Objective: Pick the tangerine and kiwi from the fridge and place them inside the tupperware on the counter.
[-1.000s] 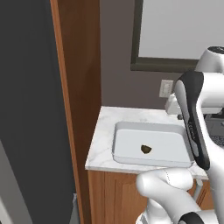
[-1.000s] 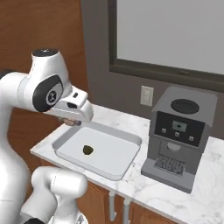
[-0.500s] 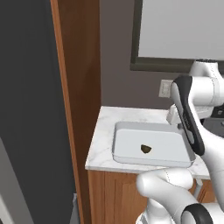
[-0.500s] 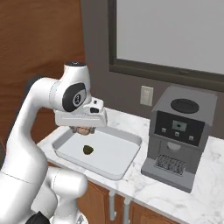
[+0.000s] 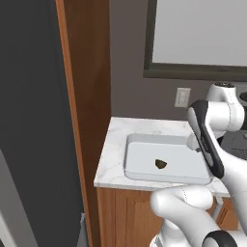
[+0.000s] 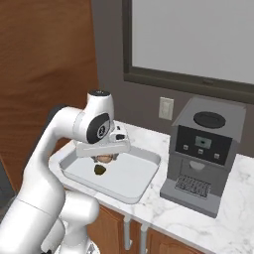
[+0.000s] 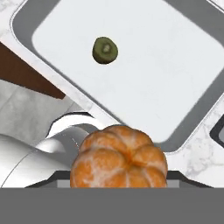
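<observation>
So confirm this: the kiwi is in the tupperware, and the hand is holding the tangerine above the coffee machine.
Not quite. The hand holds the tangerine above the tupperware, not the coffee machine; the right base view shows it. The kiwi is indeed in the tupperware.

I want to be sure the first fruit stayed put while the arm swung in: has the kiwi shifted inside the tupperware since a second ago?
No. The kiwi lies at the same spot on the floor of the tupperware.
</observation>
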